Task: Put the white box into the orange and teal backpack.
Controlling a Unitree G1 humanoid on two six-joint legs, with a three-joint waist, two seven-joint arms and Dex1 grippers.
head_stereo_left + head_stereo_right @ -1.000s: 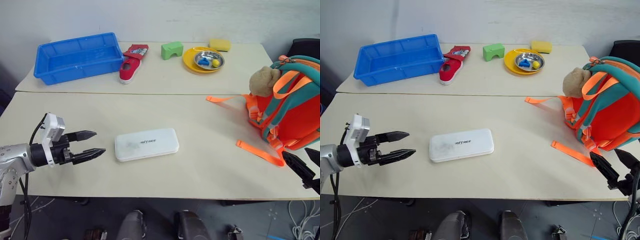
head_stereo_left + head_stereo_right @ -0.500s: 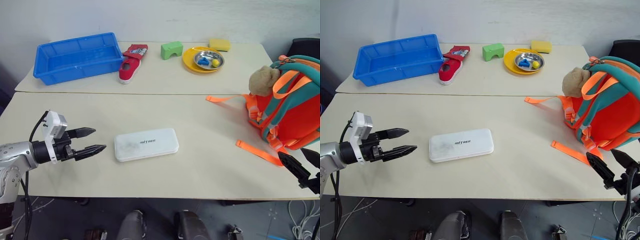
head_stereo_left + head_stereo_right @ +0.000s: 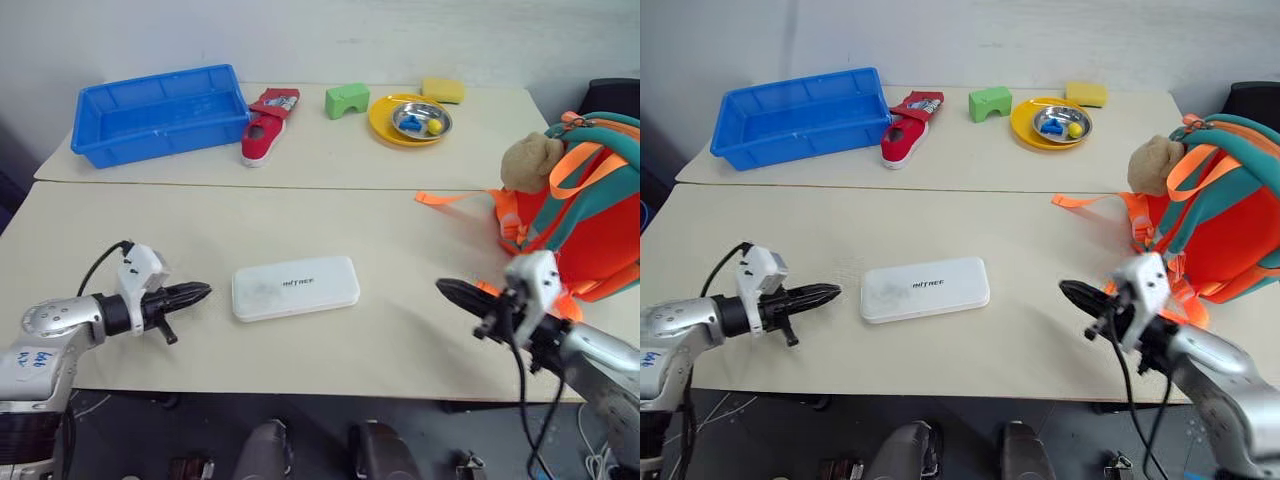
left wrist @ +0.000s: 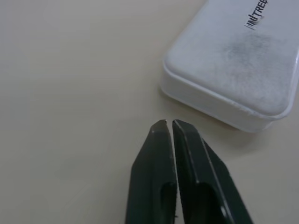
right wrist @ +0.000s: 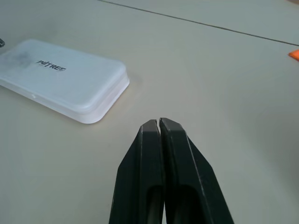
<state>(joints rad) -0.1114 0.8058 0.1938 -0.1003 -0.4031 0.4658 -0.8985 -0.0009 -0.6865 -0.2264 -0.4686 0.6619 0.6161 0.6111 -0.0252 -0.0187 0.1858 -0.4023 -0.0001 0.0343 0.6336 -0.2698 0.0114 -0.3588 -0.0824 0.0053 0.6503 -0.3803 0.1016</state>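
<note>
The white box (image 3: 295, 287) lies flat on the near table, its dark lettering facing up. My left gripper (image 3: 203, 291) is shut and empty, its tip a short way off the box's left end; the wrist view has the box (image 4: 238, 74) just beyond the closed fingers (image 4: 161, 154). My right gripper (image 3: 444, 288) is shut too, pointing left at the box from a hand's width off its right end. The orange and teal backpack (image 3: 585, 225) stands at the table's right edge behind the right arm, its orange straps trailing on the table.
A tan plush toy (image 3: 528, 160) hangs on the backpack's front. On the far table stand a blue bin (image 3: 160, 112), a red shoe (image 3: 264, 125), a green block (image 3: 346, 99), a yellow plate (image 3: 382, 125) holding a metal bowl, and a yellow sponge (image 3: 441, 89).
Both grippers went from open to shut. The right arm swung in from the table's right corner toward the box. The left gripper dropped lower and edged closer to the box.
</note>
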